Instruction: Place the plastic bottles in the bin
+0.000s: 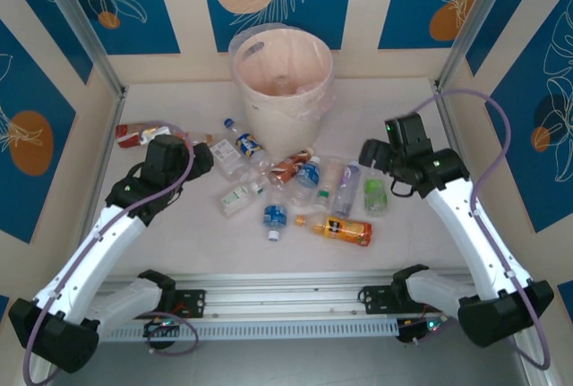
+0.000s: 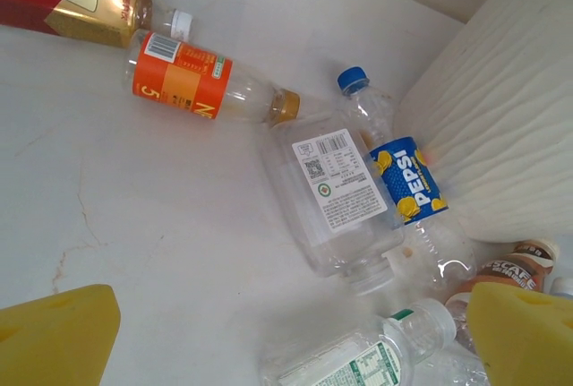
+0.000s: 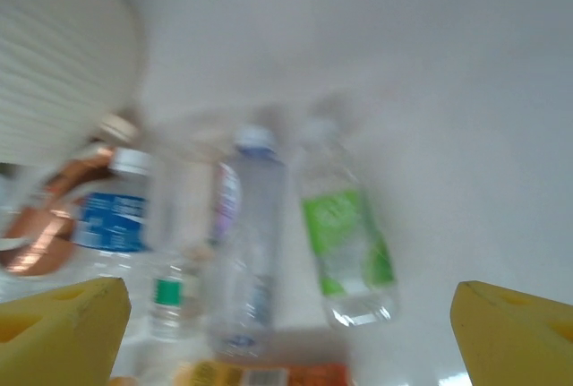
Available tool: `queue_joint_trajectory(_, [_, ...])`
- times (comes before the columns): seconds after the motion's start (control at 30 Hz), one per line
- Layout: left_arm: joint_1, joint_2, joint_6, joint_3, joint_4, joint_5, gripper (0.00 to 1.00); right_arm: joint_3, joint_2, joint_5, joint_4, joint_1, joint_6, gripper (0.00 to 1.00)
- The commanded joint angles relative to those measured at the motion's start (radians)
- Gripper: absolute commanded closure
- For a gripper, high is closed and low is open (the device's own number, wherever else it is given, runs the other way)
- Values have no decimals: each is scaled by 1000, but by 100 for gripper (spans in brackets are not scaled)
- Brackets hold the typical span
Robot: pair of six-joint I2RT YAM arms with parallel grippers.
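— How do your grippers stand?
— My left gripper (image 2: 286,341) and right gripper (image 3: 286,337) both gape wide, holding nothing. The plastic bottles (image 1: 307,180) lie scattered on their sides just before the bin (image 1: 309,64), near its foot.

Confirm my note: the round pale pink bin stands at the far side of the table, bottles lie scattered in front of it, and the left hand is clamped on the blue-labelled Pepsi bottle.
One error: the left hand is open and holds nothing. The left wrist view shows the clear plastic blue-labelled Pepsi bottle lying free on the table beyond its yellow fingers. The rest stands.
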Motion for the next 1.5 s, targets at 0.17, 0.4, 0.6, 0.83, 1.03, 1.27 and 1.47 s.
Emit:
queue_joint_trajectory(0.17, [10,-9,-10,-13,42,-2,0,-209,-28,-216,48,-177,5,7])
queue_joint_trajectory(0.4, [9,19,-24,-23,57,21,0,-221,134,-250,93,-175,-32,16])
queue_joint_trajectory(0.6, [10,32,-25,-27,62,28,0,-202,288,-218,120,-174,-54,18])
queue_joint_trajectory(0.83, [9,39,-24,-27,70,32,0,-172,447,-230,148,-173,-82,19])
queue_joint_trajectory(1.03, [9,44,-22,-26,69,32,1,-167,519,-246,184,-167,-84,25])
queue_joint_trajectory(1.27, [9,48,-21,-26,69,29,0,-174,563,-247,222,-167,-90,31])
queue_joint_trajectory(1.47, [9,47,-19,-23,69,31,1,-174,579,-232,239,-163,-90,38])
